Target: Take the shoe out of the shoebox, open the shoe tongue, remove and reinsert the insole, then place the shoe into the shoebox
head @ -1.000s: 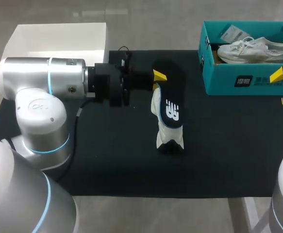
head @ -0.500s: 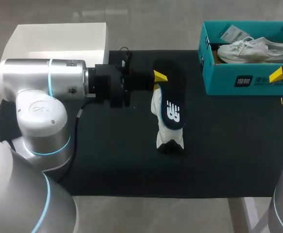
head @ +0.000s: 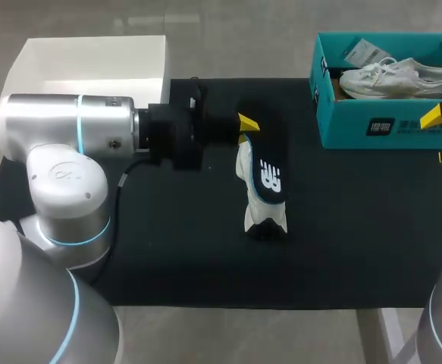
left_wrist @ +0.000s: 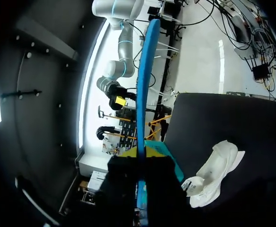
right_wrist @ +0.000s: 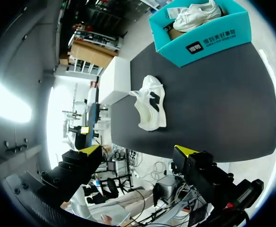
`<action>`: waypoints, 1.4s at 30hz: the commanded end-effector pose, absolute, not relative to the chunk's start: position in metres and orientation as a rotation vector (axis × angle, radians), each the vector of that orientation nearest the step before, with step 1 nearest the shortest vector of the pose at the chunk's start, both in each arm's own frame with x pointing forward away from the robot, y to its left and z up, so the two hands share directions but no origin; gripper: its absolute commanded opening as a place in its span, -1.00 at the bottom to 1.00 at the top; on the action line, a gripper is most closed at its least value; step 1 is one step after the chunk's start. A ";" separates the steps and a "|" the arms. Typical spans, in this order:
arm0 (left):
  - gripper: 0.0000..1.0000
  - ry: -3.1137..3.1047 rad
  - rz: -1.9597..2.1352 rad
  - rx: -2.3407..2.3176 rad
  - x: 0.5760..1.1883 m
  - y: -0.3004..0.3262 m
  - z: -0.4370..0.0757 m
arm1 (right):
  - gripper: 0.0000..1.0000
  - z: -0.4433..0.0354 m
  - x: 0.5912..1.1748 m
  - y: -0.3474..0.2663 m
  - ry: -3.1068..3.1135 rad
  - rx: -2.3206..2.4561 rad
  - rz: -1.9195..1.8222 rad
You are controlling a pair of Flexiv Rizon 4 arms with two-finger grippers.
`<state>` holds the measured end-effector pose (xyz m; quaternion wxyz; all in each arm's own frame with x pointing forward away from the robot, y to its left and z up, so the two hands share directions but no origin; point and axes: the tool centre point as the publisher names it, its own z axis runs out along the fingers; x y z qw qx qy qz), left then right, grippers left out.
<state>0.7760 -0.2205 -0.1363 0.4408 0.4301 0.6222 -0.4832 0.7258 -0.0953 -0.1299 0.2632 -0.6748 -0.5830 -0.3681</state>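
Observation:
My left gripper (head: pixel 245 126) is shut on a dark insole (head: pixel 271 173) with a white logo and a blue edge, holding it high above the white shoe (head: pixel 264 221), which lies on the black mat. In the left wrist view the insole (left_wrist: pixel 144 94) stands edge-on between the fingers, with the shoe (left_wrist: pixel 214 172) beside it on the mat. The teal shoebox (head: pixel 387 125) at the back right holds a second white shoe (head: pixel 396 77). My right gripper (right_wrist: pixel 138 151) hangs open and empty over the mat's right part, close by the shoebox's front.
An open white box (head: pixel 92 61) stands at the back left, behind my left arm. The black mat (head: pixel 342 235) covers the table, with bare room in front of and to the right of the shoe.
My left wrist has shifted slightly, and the insole has tipped a little with it. The shoe, the shoebox and my right arm have not moved.

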 end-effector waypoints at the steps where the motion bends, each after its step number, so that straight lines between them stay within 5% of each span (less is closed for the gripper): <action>1: -1.00 1.696 -1.163 1.040 0.779 -0.237 -0.153 | 1.00 -0.130 0.724 -0.095 -1.576 -1.829 -0.995; 12: -1.00 1.977 -1.372 1.108 0.780 -0.233 -0.215 | 1.00 -0.130 0.724 -0.095 -1.576 -1.829 -0.995; 18: -1.00 1.864 -1.446 1.506 0.761 -0.229 -0.229 | 1.00 -0.130 0.724 -0.095 -1.576 -1.829 -0.995; 42: -1.00 2.032 -1.479 1.309 0.767 -0.236 -0.247 | 1.00 -0.130 0.724 -0.095 -1.576 -1.829 -0.995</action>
